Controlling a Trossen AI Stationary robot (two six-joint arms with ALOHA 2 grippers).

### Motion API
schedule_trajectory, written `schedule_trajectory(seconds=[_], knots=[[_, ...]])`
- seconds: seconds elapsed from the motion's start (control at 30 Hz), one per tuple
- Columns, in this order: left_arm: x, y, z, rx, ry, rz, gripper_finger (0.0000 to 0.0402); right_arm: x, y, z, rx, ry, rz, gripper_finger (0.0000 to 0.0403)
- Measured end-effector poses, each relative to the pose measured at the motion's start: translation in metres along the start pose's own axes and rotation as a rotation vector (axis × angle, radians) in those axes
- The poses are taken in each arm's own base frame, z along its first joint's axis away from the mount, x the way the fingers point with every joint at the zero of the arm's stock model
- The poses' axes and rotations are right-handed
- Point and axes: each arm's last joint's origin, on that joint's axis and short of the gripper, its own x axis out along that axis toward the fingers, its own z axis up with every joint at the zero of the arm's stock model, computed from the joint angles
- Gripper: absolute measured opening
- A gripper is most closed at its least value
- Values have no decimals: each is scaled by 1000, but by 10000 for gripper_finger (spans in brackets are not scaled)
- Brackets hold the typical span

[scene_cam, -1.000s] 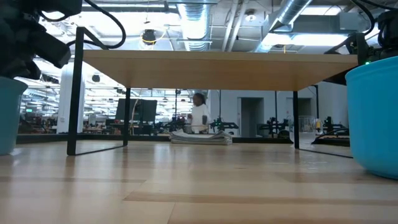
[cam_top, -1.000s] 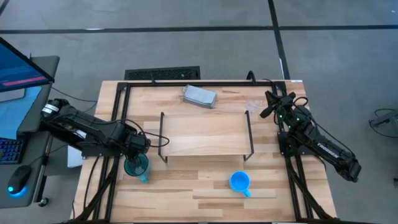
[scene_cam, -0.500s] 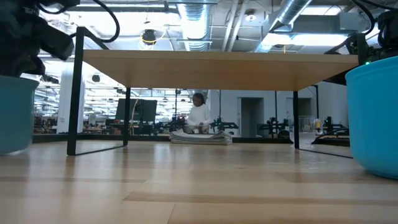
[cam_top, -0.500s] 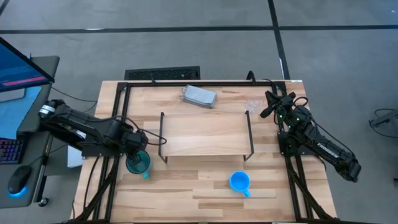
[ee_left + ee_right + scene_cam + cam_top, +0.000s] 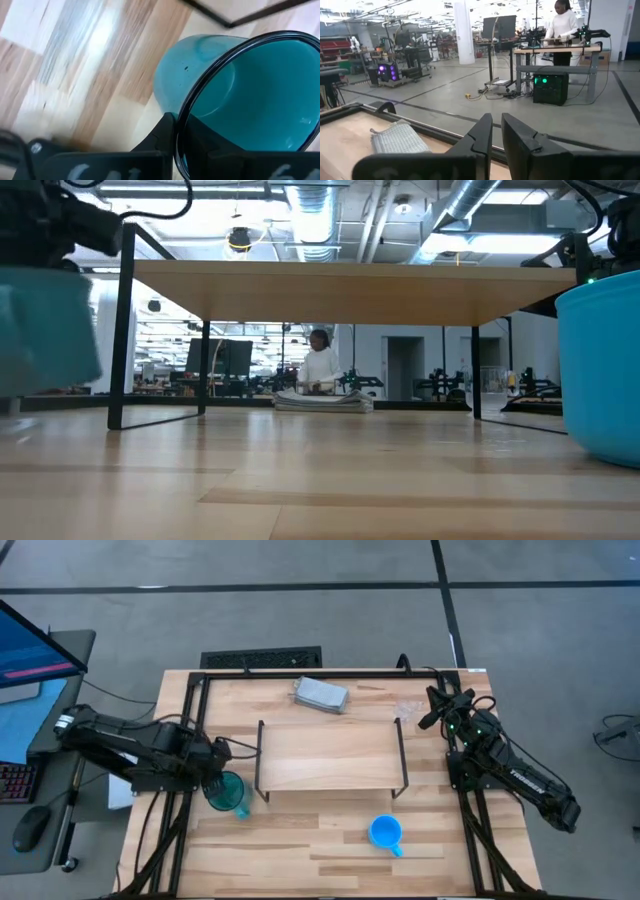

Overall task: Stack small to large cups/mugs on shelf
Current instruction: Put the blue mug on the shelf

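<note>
The large teal mug (image 5: 226,792) hangs just off the table's left part, by the shelf's left legs; it also fills the left wrist view (image 5: 240,95). My left gripper (image 5: 214,780) is shut on its rim. The light-wood shelf (image 5: 330,755) stands mid-table on thin dark legs. In front of the shelf, to the right, the blue mug (image 5: 385,832) stands on its base. The clear cup (image 5: 408,708) stands faintly visible at the far right. Beside it, my right gripper (image 5: 432,705) waits, partly open and empty. My left gripper pinches the teal mug's rim (image 5: 178,131), with one finger (image 5: 161,137) outside the wall and the other (image 5: 207,147) inside the mug. The fingers come steeply from above. The mug hangs below them, clear of the table (image 5: 45,330), mouth up.
A grey block (image 5: 320,694) lies behind the shelf at the far edge. A black frame runs around the tabletop (image 5: 330,673). A monitor and keyboard stand off the table's left side. A person (image 5: 562,25) works at a bench in the room beyond.
My left gripper has risen and drifted toward the shelf's left legs, tipping steeper. The teal mug, which stood on the table, has come up with it and now hangs clear of the wood.
</note>
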Motion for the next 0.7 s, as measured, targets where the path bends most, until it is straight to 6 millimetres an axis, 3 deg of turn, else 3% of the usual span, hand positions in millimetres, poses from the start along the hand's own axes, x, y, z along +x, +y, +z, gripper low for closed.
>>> schedule_trajectory(seconds=[0.17, 0.43, 0.7], knots=[[-11, 2, 5, 3, -64, -35, 7, 0, 0, 0, 0, 0, 0, 63], [-58, 6, 5, -32, -50, 16, 7, 0, 0, 0, -1, 0, -3, 63], [-97, -5, 33, 63, -100, 70, 7, 0, 0, 0, -9, 4, -4, 63]])
